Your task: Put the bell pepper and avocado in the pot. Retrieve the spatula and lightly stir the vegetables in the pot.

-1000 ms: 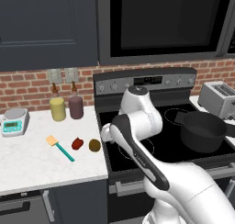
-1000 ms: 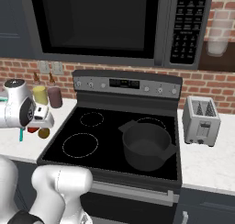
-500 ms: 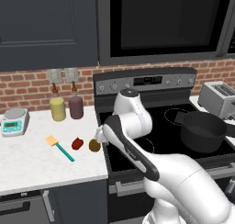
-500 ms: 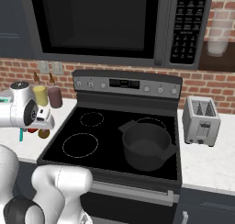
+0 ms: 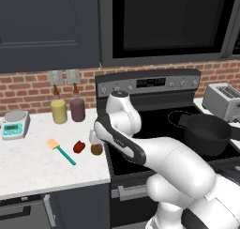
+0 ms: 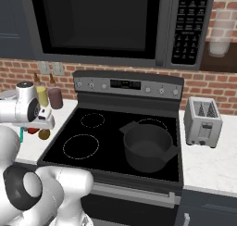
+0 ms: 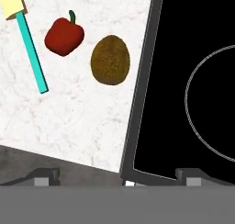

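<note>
A: How far along is the task?

B: Nothing is done yet, by the look of it. The pepper [image 7: 64, 36], the avocado [image 7: 110, 59] and the spatula [image 7: 27, 44] all lie on the surface [image 7: 82, 122], and the pot [image 6: 147, 147] on the stove [image 6: 111, 141] looks empty.

A: And the pincer [image 7: 118, 176]?

B: It hangs above the surface's edge with its jaws wide and nothing between them. In the hand view the avocado sits ahead of the tips, the pepper just beside it on the far side from the stove, and the spatula beyond the pepper.

A: Where is the pot from there?

B: Well apart, on the stove's far side, away from the vegetables.

A: So what is left?

B: Everything, he would judge: both vegetables to carry over, then the spatula to fetch and the stirring. The avocado seems the likelier first pick, being nearest the pincer.
</note>
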Robot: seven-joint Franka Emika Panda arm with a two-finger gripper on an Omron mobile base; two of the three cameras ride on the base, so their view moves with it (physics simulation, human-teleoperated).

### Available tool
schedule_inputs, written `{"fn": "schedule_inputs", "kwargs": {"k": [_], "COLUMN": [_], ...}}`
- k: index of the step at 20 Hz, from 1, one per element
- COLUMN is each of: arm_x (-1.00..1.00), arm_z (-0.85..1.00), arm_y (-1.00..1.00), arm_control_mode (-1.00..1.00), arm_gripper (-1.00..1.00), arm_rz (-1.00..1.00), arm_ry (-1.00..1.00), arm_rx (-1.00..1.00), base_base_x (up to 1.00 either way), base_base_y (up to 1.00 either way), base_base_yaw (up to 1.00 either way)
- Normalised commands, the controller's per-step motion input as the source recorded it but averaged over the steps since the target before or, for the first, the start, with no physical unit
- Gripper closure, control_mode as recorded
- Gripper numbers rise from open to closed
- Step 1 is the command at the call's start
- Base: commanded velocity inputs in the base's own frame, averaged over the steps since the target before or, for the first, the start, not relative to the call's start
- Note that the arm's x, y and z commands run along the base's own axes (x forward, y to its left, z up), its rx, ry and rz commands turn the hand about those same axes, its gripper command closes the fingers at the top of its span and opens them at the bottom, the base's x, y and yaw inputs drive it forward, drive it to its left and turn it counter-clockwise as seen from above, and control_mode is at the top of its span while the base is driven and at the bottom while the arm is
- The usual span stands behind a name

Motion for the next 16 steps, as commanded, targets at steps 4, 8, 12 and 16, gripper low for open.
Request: {"fn": "schedule_inputs", "kwargs": {"k": [4, 8, 12, 16], "arm_x": [0.36, 0.23, 0.01, 0.01], "arm_z": [-0.4, -0.32, -0.1, -0.13], "arm_y": [0.04, 0.18, 0.19, 0.12], "arm_control_mode": [-1.0, -1.0, -1.0, -1.0], "arm_gripper": [-1.0, -1.0, -1.0, -1.0], "arm_rz": [0.0, 0.0, 0.0, -0.01], "arm_ry": [0.11, 0.02, -0.02, 0.0], "arm_rx": [-0.01, -0.08, -0.06, -0.03], "base_base_x": [0.0, 0.0, 0.0, 0.0], "base_base_y": [0.0, 0.0, 0.0, 0.0], "base_base_yaw": [0.0, 0.0, 0.0, 0.0]}}
